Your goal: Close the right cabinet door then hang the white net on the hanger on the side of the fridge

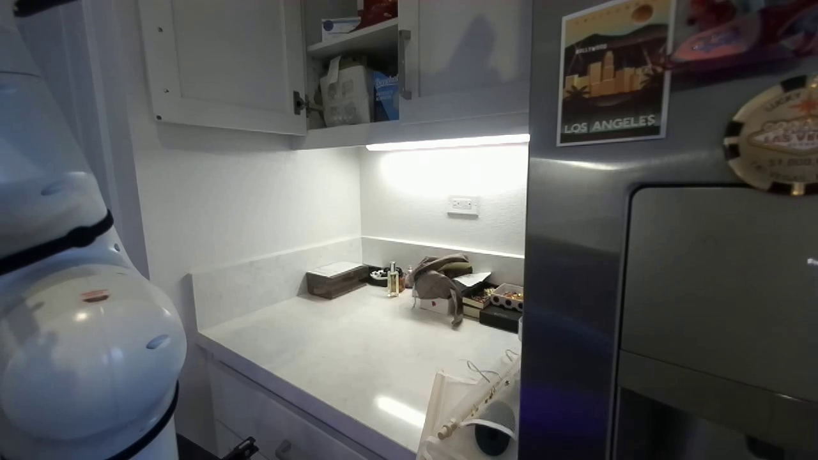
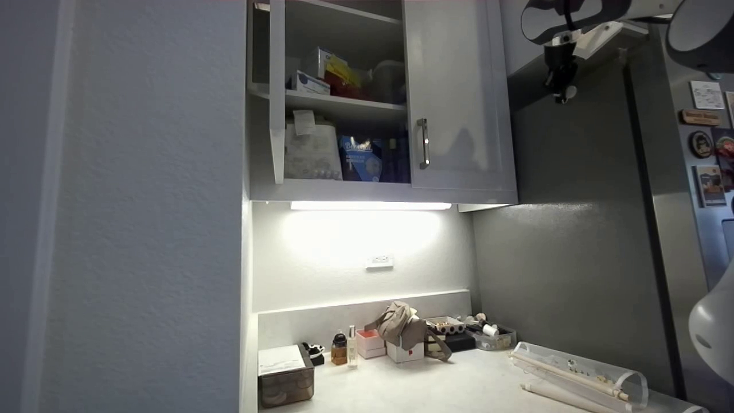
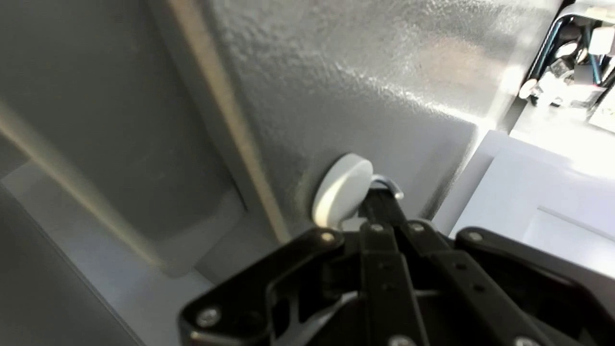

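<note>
The right cabinet door (image 1: 473, 57) lies flush with its cabinet in both exterior views; its metal handle (image 2: 424, 143) faces out. In the wrist view, a white round hanger (image 3: 343, 190) with a curved metal hook (image 3: 389, 185) is fixed on the grey side of the fridge (image 3: 307, 105). My gripper (image 3: 382, 204) is shut, its fingertips right at the hook and covering part of it; contact is not clear. An exterior view has the gripper (image 2: 559, 86) high beside the fridge, next to the hanger (image 2: 569, 93). The white net is hidden or out of view.
The left cabinet door (image 1: 230, 57) stands wide open, with boxes on the shelves. On the counter (image 1: 332, 345) are a brown box (image 1: 335, 281), bottles, a brown cloth (image 1: 441, 284) and small trays. A clear plastic case (image 2: 579, 378) lies by the fridge.
</note>
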